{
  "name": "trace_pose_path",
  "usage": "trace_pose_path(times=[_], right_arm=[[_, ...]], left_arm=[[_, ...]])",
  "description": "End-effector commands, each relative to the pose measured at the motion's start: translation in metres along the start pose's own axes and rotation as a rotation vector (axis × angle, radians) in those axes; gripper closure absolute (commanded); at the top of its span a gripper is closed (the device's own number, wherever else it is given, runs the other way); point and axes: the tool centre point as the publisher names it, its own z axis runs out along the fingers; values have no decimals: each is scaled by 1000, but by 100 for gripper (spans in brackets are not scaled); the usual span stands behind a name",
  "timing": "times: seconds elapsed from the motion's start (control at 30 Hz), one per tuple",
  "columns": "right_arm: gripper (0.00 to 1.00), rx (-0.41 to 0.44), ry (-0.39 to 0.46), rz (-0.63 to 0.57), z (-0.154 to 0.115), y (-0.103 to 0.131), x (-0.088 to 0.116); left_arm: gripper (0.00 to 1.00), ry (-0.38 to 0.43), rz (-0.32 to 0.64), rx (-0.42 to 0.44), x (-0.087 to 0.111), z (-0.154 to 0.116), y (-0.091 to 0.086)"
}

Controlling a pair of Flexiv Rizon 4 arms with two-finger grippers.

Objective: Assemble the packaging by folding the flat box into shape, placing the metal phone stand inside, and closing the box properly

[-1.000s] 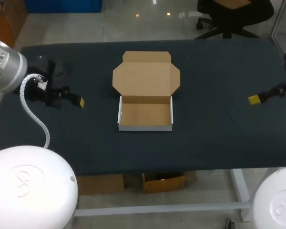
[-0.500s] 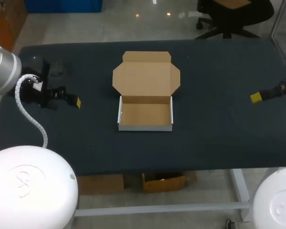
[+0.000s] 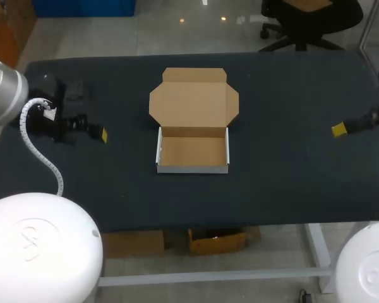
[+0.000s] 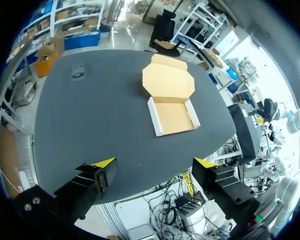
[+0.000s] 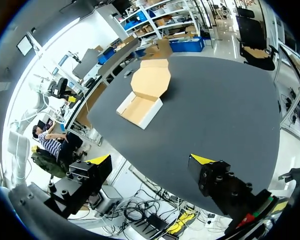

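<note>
Left gripper [image 4: 155,164]: fingers spread wide with nothing between them, hanging over the left part of the table [image 3: 290,95], well apart from the box.
Right gripper [image 5: 151,159]: also wide and empty, out near the table's right edge.
Box [image 3: 192,150]: mid-table. The tray is folded up with white outer walls and is bare inside.
Lid [image 3: 194,101]: lies flat back on the far side of the tray.
Phone stand [image 4: 78,71]: the small grey piece on the far left of the table is probably the stand, lying flat. It is too small for you to be sure of its shape.
Stage: folding looks done, so you probably need to fetch the stand next.
Risk at the pick: a flat metal piece on cloth gives your fingers little edge. They could skid off it or push it towards the table edge.
Risk at the tray: the box is light and nothing holds it. If the stand clips a wall on the way in, the whole box may slide or a wall may fold out.
Risk at the lid: if the stand sits askew or proud of the walls, the lid will not seat. Its side flaps could catch outside the tray instead of tucking in.
Risk with one arm: if you push the lid over without the other gripper bracing the tray, the box is likely to move rather than close.
</note>
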Motion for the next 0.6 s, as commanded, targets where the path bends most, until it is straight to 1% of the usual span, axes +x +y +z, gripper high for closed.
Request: trace_pose_path(times=[0.03, 0.1, 0.23, 0.27, 0.3, 0.37, 0.43, 0.6], right_arm=[[0, 28, -4, 29, -3, -2, -1], [0, 34, -26, 52, -5, -6, -1], [0, 50, -17, 92, -7, -14, -3], [0, 59, -21, 104, -8, -16, -4], [0, 65, -29, 112, -8, -18, -5], [0, 73, -11, 124, -7, -21, -6], [0, 88, -31, 135, -6, -23, -7], [0, 98, -25, 149, -3, -27, -10]], left_arm=[[0, 8, -17, -1, -3, 4, -5], [0, 20, -44, -6, -4, 4, -7], [0, 33, -78, -29, -4, 2, -11], [0, 30, -91, -33, -3, 1, -11], [0, 44, -89, -41, -3, 0, -12], [0, 47, -104, -51, -2, -2, -12], [0, 48, -92, -50, 0, -4, -11], [0, 59, -89, -73, 3, -6, -9]])
